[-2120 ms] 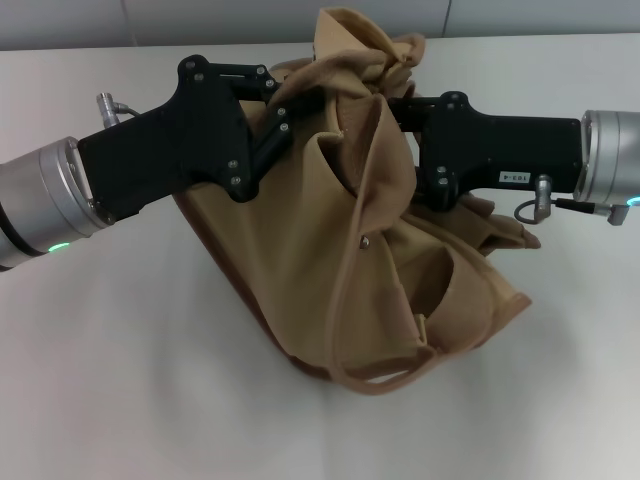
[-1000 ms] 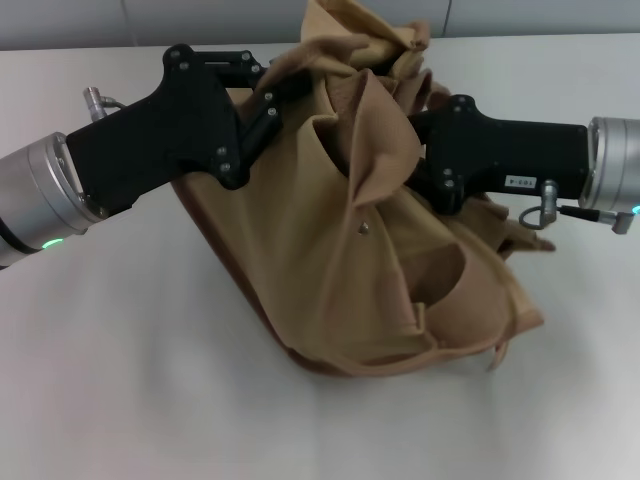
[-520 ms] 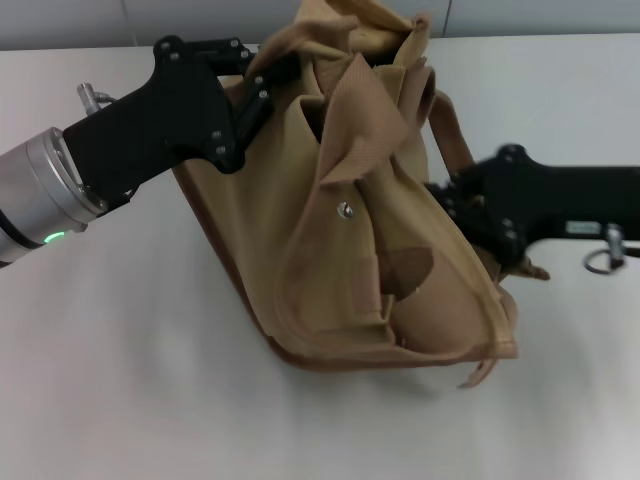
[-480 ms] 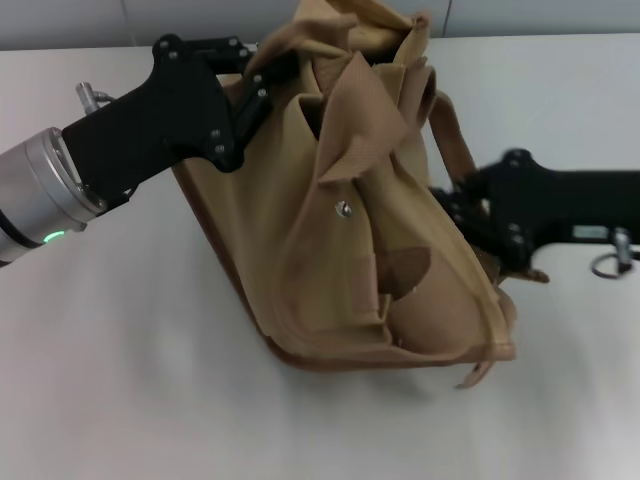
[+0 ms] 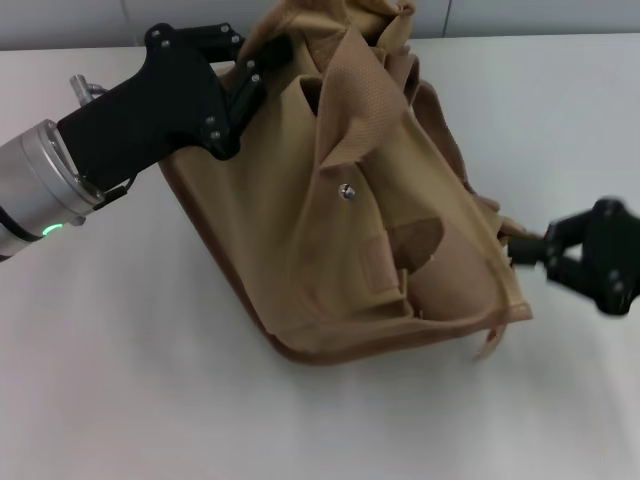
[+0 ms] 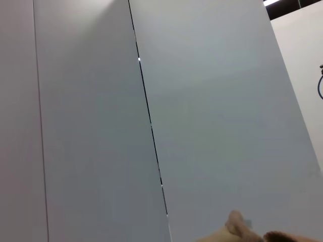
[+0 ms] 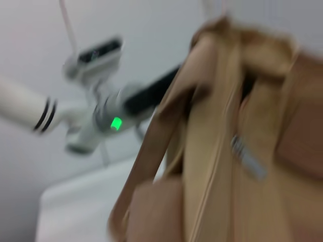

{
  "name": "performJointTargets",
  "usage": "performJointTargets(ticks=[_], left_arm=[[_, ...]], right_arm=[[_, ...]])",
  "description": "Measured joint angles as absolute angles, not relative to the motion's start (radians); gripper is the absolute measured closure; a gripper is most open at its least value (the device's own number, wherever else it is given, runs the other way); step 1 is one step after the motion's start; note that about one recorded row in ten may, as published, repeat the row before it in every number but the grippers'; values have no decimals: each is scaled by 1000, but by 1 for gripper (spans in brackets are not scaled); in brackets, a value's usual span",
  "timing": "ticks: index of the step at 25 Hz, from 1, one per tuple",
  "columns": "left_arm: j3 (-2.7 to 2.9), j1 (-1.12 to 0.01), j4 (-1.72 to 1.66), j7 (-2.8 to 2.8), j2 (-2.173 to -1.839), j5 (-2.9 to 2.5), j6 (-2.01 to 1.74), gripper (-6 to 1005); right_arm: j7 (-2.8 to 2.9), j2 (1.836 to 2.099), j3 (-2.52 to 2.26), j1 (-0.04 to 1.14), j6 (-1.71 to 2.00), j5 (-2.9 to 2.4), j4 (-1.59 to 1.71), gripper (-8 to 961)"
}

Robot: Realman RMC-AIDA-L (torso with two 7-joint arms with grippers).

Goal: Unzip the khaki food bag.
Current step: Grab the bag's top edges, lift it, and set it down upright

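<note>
I have the khaki food bag (image 5: 350,230) slumped on the white tabletop (image 5: 130,390), its brown-trimmed base pointing toward me and its crumpled top edge at the far side. The pocket flap with its metal snap (image 5: 347,191) faces up, near the middle of the bag.

My left gripper (image 5: 262,62) is at the bag's far left upper corner, its jaws closed on a fold of the tan canvas there and the cloth bunched around them. The left wrist view shows mostly a grey panelled wall (image 6: 151,116), with only a scrap of tan fabric at the edge.

My right gripper (image 5: 528,251) sits just off the bag's right side, near the lower right corner. Its jaws are shut, the tips next to the bag's edge; I cannot tell whether they pinch anything small there. In the right wrist view the bag fills the right side of the picture close up, a webbing handle (image 7: 151,151) draped down it and a metal zipper pull (image 7: 247,157) hanging on the fabric.
</note>
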State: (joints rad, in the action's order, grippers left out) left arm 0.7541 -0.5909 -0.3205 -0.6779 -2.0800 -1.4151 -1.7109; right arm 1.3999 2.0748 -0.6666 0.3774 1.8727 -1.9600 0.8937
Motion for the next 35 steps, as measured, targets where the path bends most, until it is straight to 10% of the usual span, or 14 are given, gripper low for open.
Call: performJointTargets(ticks=[7,21,35], left_arm=[[768,-606,-314,-673,-2080,-1415,-1711,904],[769,-607,-313,-672,-2077,-1422,-1721,900],[794,-617,-313,-674,-2078,-1418,-1720,895]], right_arm=[[1268,2089,-652,384,1800,-1777,846,932],[1218,2083,-958,459,1617,-1732,845,506],[1163,2090,-1057,475,1546,-1700,875,479]])
